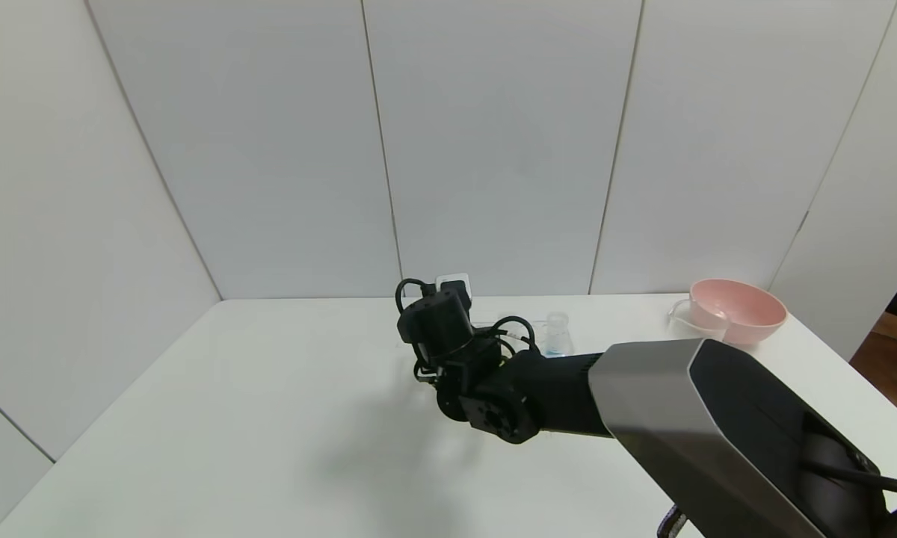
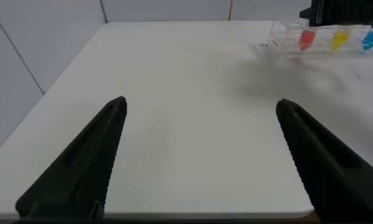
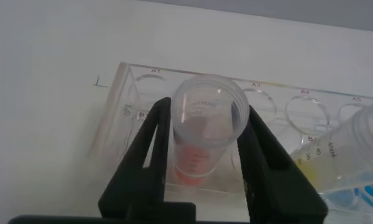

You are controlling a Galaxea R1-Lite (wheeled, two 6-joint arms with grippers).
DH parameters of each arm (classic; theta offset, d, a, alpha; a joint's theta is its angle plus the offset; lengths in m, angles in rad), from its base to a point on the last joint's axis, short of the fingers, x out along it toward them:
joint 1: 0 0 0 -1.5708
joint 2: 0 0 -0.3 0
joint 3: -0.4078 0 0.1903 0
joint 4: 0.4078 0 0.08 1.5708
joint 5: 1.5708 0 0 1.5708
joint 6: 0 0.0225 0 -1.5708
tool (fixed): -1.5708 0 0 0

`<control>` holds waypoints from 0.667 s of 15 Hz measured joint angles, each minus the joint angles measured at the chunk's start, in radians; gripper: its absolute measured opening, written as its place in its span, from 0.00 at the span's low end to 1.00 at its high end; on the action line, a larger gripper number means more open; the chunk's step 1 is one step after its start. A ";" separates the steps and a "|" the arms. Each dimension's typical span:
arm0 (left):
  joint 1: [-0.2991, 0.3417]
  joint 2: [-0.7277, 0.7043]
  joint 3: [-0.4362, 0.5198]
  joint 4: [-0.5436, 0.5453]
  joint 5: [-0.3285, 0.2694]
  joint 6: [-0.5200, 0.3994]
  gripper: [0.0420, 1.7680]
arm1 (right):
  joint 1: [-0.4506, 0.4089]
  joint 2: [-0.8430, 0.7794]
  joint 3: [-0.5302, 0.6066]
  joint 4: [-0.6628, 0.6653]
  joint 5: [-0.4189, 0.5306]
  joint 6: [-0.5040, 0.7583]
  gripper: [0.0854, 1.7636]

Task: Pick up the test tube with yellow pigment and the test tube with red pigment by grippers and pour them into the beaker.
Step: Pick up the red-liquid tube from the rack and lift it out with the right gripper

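- On the broad white table (image 1: 194,418), the right robot arm, black with a grey upper casing, reached forward toward the far middle, where the clear many-holed plastic tube rack (image 3: 121,118) stood close to the back wall.
- At the far right corner of the table sat the wide pink round bowl (image 1: 744,308), with the small clear straight-sided glass beaker (image 1: 686,323) just beside it on its left; both stood well apart from the rack.
- Over the table's left part the left gripper (image 2: 202,155) hung parked, its two black pointed fingers spread wide with nothing between them; from its wrist view the rack showed far off.
- At the rack, the right gripper (image 3: 202,146) had its black fingers pressed against both sides of the clear round-bottomed test tube with red pigment (image 3: 202,134), clamping it just under the open rim while the tube stood upright in its hole at the rack's end.
- Two holes along stood the clear round-bottomed test tube with yellow pigment (image 2: 340,39), upright and untouched by either gripper.
- Beyond it, in the same row, stood a clear tube with blue colouring at its tip (image 2: 372,38).
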 joint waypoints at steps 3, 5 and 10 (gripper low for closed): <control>0.000 0.000 0.000 0.000 0.000 0.000 0.97 | 0.001 -0.011 0.017 -0.002 0.001 0.000 0.26; 0.000 0.000 0.000 0.000 0.000 0.000 0.97 | 0.001 -0.015 0.020 -0.001 0.001 0.000 0.26; 0.000 0.000 0.000 0.000 0.000 0.000 0.97 | 0.001 -0.018 0.021 0.000 0.001 0.000 0.26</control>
